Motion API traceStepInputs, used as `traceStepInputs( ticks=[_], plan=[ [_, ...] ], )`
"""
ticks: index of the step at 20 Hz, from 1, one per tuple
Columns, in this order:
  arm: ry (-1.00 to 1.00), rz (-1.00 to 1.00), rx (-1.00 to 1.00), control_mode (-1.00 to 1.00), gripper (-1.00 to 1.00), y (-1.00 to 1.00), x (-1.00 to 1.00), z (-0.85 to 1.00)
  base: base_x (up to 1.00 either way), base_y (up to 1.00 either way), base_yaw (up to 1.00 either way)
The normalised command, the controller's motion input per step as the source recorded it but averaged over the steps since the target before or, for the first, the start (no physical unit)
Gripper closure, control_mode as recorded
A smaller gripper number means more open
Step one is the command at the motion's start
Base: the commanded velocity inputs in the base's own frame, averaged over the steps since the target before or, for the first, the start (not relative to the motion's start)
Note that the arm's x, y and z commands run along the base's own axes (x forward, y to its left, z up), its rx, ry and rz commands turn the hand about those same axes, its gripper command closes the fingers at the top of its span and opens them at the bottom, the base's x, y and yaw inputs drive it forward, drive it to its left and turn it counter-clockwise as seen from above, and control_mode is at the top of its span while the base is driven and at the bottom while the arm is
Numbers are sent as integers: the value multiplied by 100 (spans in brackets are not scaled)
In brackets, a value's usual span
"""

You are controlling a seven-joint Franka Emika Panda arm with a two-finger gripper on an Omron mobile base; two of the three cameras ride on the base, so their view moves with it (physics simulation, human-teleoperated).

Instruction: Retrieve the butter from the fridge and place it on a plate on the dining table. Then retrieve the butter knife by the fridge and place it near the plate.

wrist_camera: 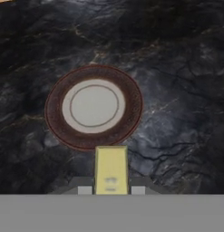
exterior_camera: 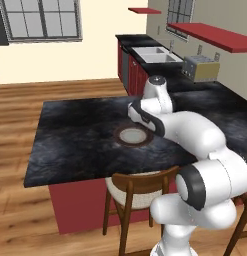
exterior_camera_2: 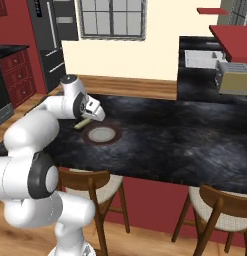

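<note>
**Butter held just short of the plate**

Black marbled stone of the long dining table (wrist_camera: 186, 68) fills the hand view, with red sides visible below the top in the left base view. The round flat plate with a dark brown rim and pale inner disc (wrist_camera: 93, 106) lies at centre left of the hand view. The two-finger gripper (wrist_camera: 111, 189) is clamped on the small thin yellow stick of butter (wrist_camera: 111, 170), which rises from bottom centre of the frame.

The butter's long axis points up the frame, toward the plate's right half. Its far end appears to sit at or just over the plate's near rim; contact cannot be confirmed.

In the right base view the butter (exterior_camera_2: 83, 123) hangs at the plate's (exterior_camera_2: 101, 134) upper left, apparently above the table top.

Judgement: the coming move requires a short advance along the butter's own axis, shifted slightly left in the hand view, before lowering and release.
</note>
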Motion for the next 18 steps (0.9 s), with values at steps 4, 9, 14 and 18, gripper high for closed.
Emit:
traceStepInputs(
  ticks=[4, 9, 14, 18],
  plan=[
    [0, 0, 0, -100, 100, 0, 16, -16, 0, 0, 0],
    [0, 0, 0, -100, 100, 0, 36, -11, 0, 0, 0],
    [2, 0, 0, -100, 100, 0, 38, -19, 0, 0, 0],
    [5, 0, 0, -100, 100, 0, 38, -23, 0, 0, 0]
  ],
)
